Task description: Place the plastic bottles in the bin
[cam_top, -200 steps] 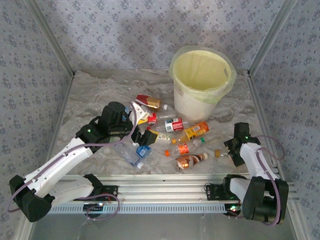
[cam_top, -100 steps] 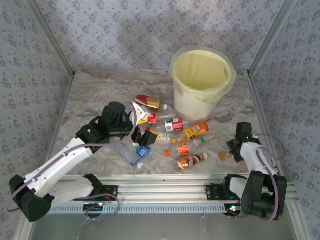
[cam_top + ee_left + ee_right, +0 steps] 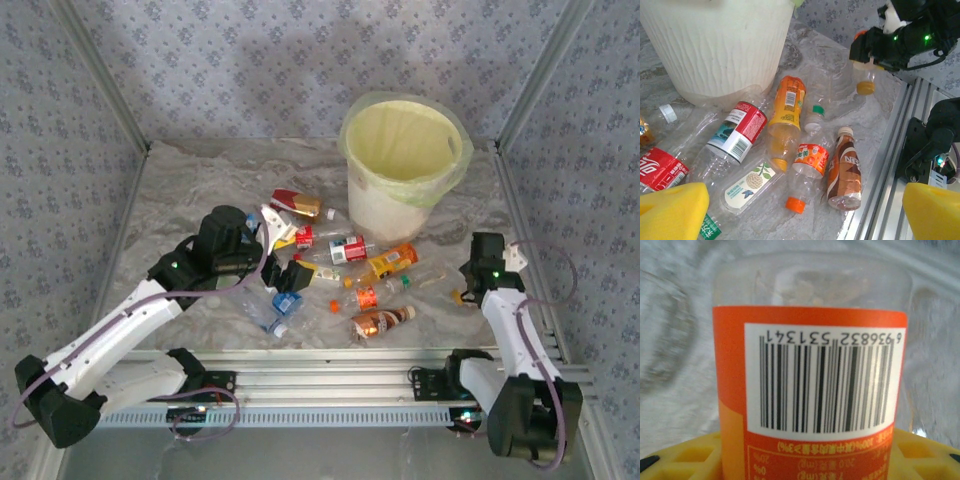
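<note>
R hand lifted, gripping orange-label bottle

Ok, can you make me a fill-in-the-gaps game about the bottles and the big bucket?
1. The tall round cream-white bin is lined with a pale yellow-green plastic ____.
2. The right arm's fingers grip a small clear plastic bottle whose label is ____.
3. The left arm's yellow fingers stand wide ____.
Missing words: bag; orange; open.
</note>
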You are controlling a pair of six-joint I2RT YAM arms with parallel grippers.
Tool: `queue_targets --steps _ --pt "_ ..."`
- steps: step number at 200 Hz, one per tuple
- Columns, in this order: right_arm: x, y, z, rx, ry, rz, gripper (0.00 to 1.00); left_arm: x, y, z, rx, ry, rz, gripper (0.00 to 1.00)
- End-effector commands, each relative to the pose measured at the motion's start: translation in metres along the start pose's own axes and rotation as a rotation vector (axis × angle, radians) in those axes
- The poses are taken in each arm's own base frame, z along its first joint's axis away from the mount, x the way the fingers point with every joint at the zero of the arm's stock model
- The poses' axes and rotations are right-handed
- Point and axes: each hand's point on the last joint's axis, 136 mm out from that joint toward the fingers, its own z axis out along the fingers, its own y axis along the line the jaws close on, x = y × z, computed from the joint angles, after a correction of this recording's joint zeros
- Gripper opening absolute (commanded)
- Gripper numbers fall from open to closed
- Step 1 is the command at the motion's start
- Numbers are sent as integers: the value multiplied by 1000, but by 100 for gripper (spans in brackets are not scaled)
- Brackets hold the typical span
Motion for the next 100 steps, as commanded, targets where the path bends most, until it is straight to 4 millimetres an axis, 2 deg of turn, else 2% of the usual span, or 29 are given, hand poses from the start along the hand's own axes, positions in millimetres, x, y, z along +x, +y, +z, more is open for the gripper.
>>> queue_targets --steps 1,52,100 --pt "-37 8 -33 15 -158 -88 52 -15 -10 -9 29 -57 1 100" --pt "-90 49 -113 -36 -416 -233 52 -31 -14 -28 2 -120 -6 100" --pt "-138 91 -196 -124 -628 -311 50 -31 -10 -34 -33 -133 -14 100"
